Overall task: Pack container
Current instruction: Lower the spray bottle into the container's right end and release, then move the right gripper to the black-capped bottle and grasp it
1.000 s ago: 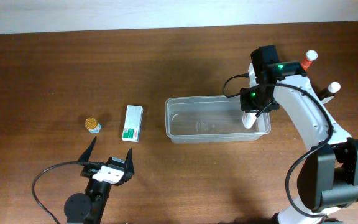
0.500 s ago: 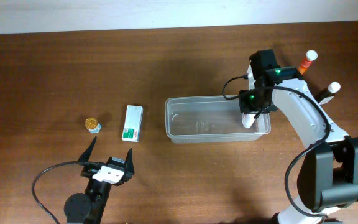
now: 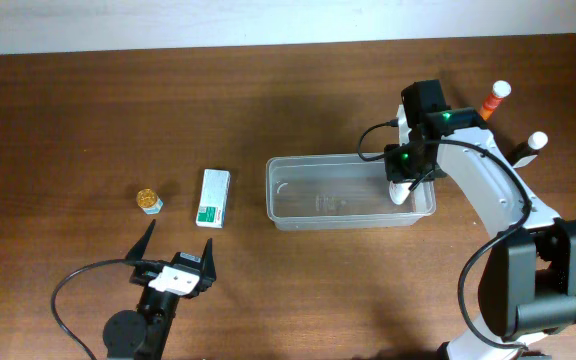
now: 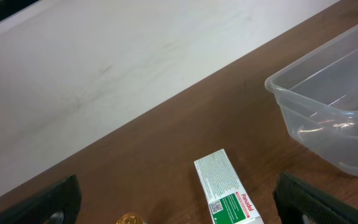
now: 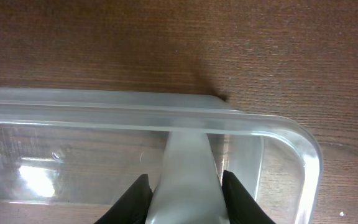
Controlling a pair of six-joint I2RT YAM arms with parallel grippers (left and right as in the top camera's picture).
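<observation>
Both grippers: white object [image 5: 188, 158] is being gripped by right gripper [image 5: 185, 202]; left gripper [image 3: 180, 240] is being held wide.
Container [image 3: 271, 190]: centre-right of overhead frame, long axis left-right; object is being held within its right end.
Nearer arm: right.

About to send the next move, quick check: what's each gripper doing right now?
Left gripper: open, holding nothing.
Right gripper: closed on a white bottle, at the right end of the clear tub.
</observation>
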